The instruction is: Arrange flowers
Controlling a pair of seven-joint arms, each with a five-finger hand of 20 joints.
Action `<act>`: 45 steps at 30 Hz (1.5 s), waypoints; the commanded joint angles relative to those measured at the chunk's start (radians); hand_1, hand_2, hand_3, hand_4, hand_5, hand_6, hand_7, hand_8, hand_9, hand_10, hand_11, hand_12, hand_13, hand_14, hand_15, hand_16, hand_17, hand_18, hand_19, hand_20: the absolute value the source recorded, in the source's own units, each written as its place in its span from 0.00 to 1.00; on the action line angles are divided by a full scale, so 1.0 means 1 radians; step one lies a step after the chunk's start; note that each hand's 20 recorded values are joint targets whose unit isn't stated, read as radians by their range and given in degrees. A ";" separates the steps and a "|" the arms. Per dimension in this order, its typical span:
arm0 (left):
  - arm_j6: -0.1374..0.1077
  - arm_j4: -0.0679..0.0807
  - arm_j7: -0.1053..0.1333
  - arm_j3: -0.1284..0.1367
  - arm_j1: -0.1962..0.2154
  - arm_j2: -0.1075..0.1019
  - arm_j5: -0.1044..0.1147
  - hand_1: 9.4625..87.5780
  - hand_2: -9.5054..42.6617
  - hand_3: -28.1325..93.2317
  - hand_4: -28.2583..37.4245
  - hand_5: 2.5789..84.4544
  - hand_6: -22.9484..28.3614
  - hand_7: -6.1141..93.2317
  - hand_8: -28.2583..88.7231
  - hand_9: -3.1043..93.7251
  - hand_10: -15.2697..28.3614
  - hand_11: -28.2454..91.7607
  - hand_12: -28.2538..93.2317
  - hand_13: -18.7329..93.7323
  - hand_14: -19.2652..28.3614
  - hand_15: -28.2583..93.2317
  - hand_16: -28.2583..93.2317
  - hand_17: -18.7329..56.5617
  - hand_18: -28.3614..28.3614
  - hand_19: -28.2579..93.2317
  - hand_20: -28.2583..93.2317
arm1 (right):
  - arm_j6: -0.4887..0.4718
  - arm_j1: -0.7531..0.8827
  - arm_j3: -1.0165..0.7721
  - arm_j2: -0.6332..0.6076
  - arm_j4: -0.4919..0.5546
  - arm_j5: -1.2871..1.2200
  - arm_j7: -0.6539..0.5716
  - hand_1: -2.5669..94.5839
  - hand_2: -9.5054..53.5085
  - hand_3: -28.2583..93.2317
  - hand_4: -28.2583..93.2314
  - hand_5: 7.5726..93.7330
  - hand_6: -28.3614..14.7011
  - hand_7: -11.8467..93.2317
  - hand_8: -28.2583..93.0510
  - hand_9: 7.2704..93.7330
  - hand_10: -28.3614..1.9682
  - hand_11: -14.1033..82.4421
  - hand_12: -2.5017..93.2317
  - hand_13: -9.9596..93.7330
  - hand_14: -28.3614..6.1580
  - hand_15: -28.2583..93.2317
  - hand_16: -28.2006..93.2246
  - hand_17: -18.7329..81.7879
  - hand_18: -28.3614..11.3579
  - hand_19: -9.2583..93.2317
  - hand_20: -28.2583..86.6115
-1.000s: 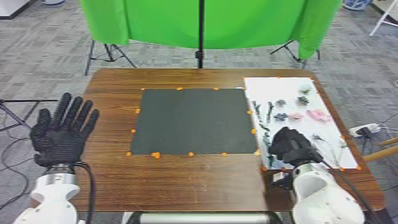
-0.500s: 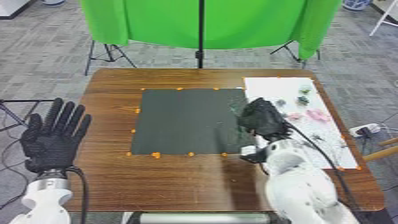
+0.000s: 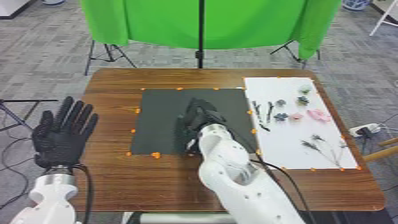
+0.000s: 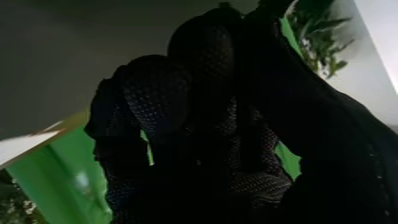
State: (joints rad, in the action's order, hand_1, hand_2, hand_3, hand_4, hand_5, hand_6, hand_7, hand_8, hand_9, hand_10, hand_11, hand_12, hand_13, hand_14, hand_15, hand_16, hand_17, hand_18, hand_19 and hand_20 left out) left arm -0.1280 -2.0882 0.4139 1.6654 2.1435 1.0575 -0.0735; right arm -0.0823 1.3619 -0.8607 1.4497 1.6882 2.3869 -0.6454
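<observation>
Our black-gloved right hand (image 3: 202,116) is over the flat dark square (image 3: 159,116); we can't tell its grip. Our left hand (image 3: 60,145) is spread.

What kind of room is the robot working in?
Probably a lab or robotics test area: a green cloth hangs as a backdrop, tripod legs stand behind the table, and cables trail over grey flooring.

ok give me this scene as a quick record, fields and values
left hand: open, by the table's left edge
right hand: over the dark mat, fingers closed on a leafy sprig
white sheet: right of the mat
on sheet: pink flower, small blooms, dark sprigs
backdrop: green cloth
</observation>
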 commanded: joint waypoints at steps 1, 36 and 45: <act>-0.015 0.024 -0.043 -0.047 -0.044 -0.027 -0.004 0.22 0.49 0.86 0.00 0.50 0.61 0.14 0.16 0.40 0.66 0.38 0.28 0.40 0.66 0.44 0.18 0.17 0.71 0.46 0.32 | -0.025 -0.018 0.045 0.142 -0.092 -0.038 -0.060 0.54 0.00 0.93 0.04 0.85 0.67 0.48 0.36 0.90 0.59 0.48 0.55 0.82 0.48 0.77 0.53 0.54 0.01 0.96 0.53; 0.043 -0.013 0.012 0.011 0.064 0.032 -0.048 0.23 0.49 0.86 0.00 0.51 0.62 0.15 0.16 0.42 0.68 0.39 0.28 0.41 0.70 0.45 0.18 0.17 0.72 0.46 0.34 | -0.024 0.069 -0.048 -0.054 0.214 -0.224 -0.110 0.33 0.08 0.91 0.06 0.60 0.43 0.25 0.14 0.68 0.20 0.54 0.24 0.69 0.25 0.85 0.41 0.51 0.00 1.00 0.63; 0.042 -0.022 0.009 0.039 0.074 0.050 -0.051 0.23 0.49 0.85 0.00 0.50 0.61 0.15 0.16 0.42 0.68 0.38 0.28 0.41 0.71 0.45 0.18 0.15 0.74 0.48 0.32 | 0.108 0.221 -0.331 -0.258 0.408 -0.169 -0.137 0.33 0.09 0.91 0.06 0.58 0.39 0.22 0.15 0.66 0.15 0.50 0.23 0.69 0.23 0.85 0.41 0.53 0.00 1.00 0.66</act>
State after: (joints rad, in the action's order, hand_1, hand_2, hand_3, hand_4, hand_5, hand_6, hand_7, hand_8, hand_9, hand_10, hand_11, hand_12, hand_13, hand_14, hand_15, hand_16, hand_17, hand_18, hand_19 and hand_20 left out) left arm -0.0977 -2.1033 0.4269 1.6923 2.2025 1.0973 -0.1222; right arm -0.0955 1.4823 -0.9930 1.3734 2.0066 2.1212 -0.7547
